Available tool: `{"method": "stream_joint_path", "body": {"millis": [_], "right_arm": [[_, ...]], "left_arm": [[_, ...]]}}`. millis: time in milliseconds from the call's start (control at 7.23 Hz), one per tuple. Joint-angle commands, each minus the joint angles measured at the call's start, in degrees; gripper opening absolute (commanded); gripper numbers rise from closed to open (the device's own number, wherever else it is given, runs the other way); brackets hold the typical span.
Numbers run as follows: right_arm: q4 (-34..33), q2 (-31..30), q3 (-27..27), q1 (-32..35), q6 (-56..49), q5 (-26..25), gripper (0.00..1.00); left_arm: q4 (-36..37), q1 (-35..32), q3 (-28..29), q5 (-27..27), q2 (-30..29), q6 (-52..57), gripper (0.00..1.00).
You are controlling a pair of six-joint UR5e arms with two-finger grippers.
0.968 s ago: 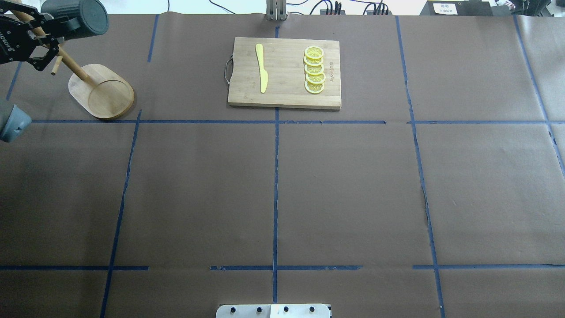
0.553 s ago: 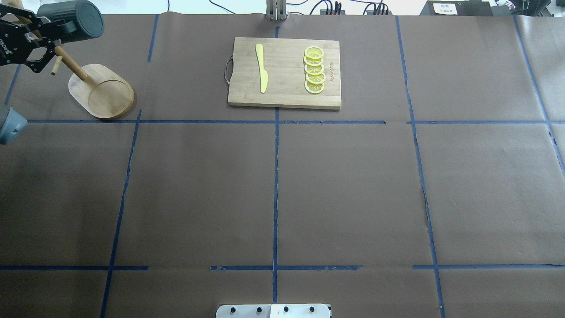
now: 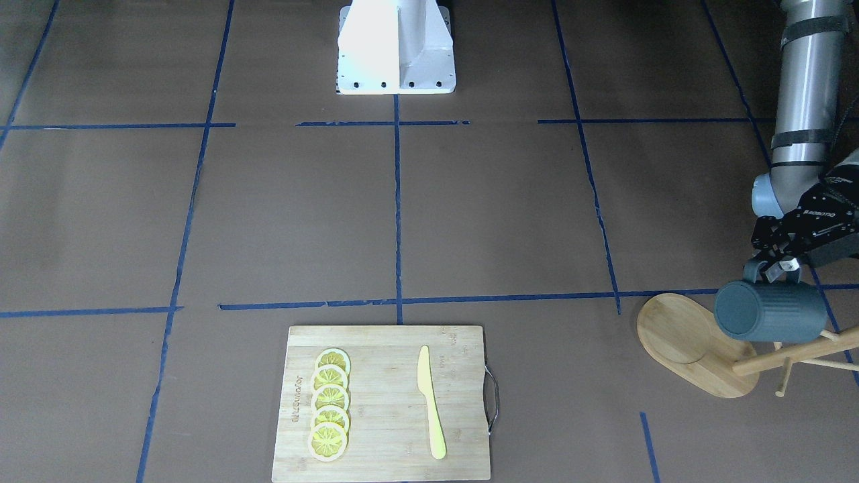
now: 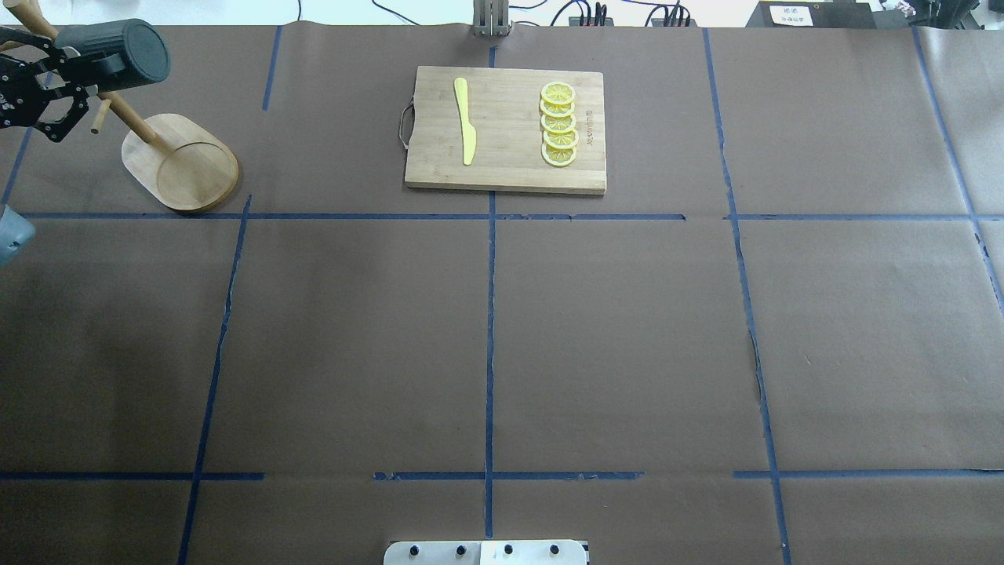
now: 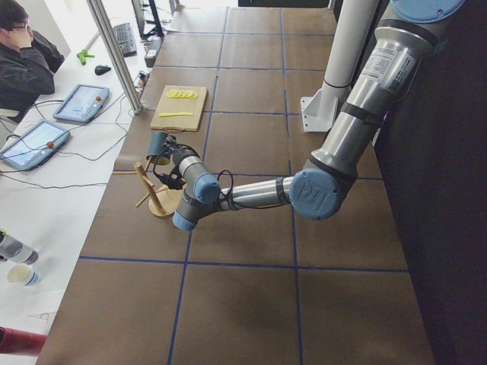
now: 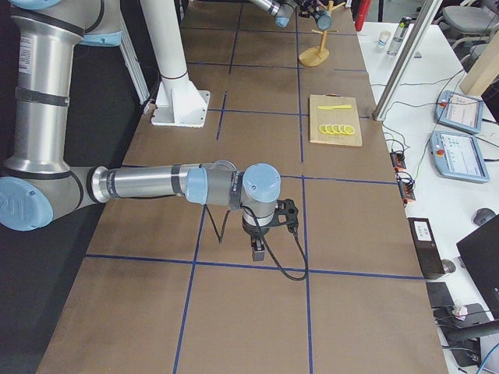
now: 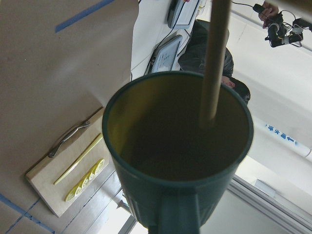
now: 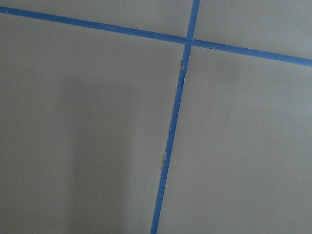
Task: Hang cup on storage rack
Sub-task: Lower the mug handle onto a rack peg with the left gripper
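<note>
The cup [image 4: 114,51] hangs sideways at the table's 10 o'clock corner, seen overhead, with the left gripper [image 3: 772,268] clenched on its handle. The storage rack [image 4: 180,161] base sits at its 5 o'clock. Line the cup's open mouth onto a peg [image 7: 214,63] before you release.

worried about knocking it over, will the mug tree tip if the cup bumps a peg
Probably tippy: the storage rack is one tall post with thin pegs, so a bump there has leverage. Its wide flat base should absorb light nudges. Being bamboo, it may slide instead.
</note>
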Motion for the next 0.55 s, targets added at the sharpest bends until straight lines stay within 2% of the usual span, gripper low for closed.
{"method": "stream_joint_path", "body": {"millis": [0, 415], "right_arm": [[0.0, -0.1, 0.1, 0.0, 0.0, 0.1, 1.00], [0.0, -0.1, 0.4, 0.0, 0.0, 0.1, 1.00]], "left_arm": [[0.0, -0.9, 2.1, 0.1, 0.0, -2.4, 0.00], [0.1, -2.1, 3.7, 0.2, -0.1, -4.6, 0.01]]}}
